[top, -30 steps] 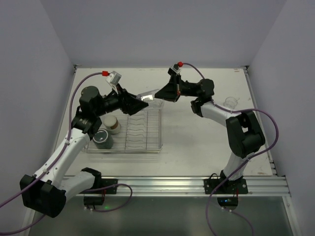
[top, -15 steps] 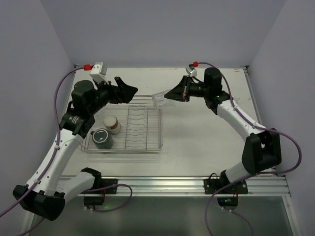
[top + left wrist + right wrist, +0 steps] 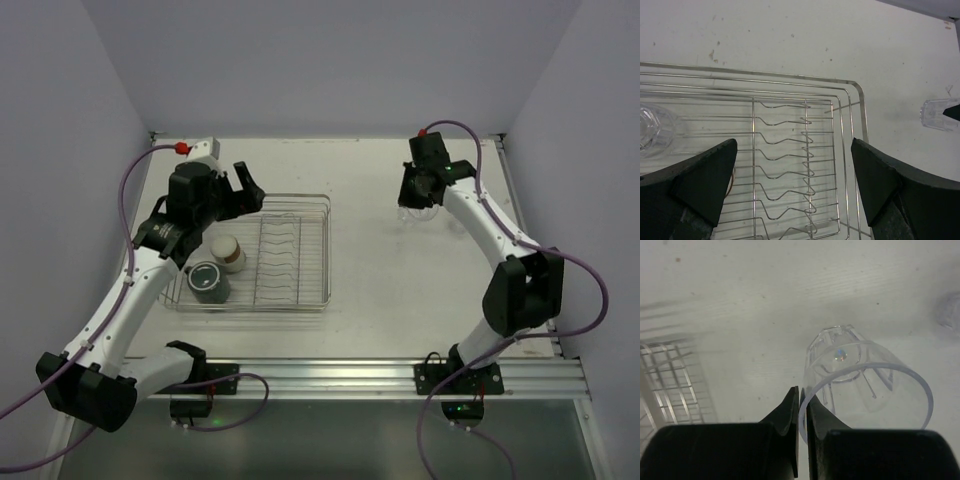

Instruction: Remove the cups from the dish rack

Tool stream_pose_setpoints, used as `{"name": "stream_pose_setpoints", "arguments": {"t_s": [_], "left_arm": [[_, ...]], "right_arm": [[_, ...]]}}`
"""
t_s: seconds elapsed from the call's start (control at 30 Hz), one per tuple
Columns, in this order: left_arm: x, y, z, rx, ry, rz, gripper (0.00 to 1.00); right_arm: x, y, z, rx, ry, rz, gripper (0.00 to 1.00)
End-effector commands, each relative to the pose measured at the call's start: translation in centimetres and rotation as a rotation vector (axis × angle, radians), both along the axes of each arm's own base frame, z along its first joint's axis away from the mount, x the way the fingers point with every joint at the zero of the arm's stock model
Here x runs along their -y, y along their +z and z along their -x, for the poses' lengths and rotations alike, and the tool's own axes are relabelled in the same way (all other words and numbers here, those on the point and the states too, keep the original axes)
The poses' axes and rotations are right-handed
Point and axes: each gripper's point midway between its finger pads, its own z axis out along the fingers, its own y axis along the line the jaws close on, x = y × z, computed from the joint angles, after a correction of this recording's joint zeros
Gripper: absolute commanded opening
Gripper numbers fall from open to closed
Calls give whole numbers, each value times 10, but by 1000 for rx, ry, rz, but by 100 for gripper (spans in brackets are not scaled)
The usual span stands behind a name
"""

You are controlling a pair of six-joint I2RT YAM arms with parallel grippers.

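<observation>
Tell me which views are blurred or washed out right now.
Right wrist: silver wire dish rack at the left edge is smeared; clear plastic tumbler is sharp, with one glare spot. Left wrist: rack wires crisp, no glare. Top external: even light, tumbler barely visible.

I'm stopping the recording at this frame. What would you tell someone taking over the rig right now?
Grippers: left gripper has its jaws open and empty above the plate slots of the rack. The right gripper has its jaws shut on the rim of a clear tumbler, over the table right of the rack. I cannot tell whether it touches down.
In the rack: third tumbler, cream cup, mug.
Done: two tumblers are out, one still in the right gripper.
Left: set it down and release it, then unload the other three.
</observation>
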Motion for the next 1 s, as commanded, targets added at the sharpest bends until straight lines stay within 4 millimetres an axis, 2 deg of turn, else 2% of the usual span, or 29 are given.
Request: {"name": "stream_pose_setpoints", "arguments": {"t_s": [0.0,0.07,0.17,0.27,0.47,0.7,0.97], "left_arm": [[-5,15,-2,37,37,3,100],[-5,16,-3,41,35,0,100],[-5,13,-4,34,31,-15,100],[-8,11,-6,24,39,-38,100],[-23,5,-6,1,94,-105,100],[-41,-5,-7,-41,175,-174,100],[-44,-5,-5,-37,187,-183,100]], "right_arm": [[41,0,-10,-14,-73,236,0],[46,-10,-16,-38,-88,277,0],[49,-13,-25,-47,-100,296,0],[58,-25,-31,-95,-115,334,0],[63,-41,-48,-131,-116,328,0],[62,-57,-55,-166,-112,305,0],[60,-75,-55,-210,-105,293,0]]}}
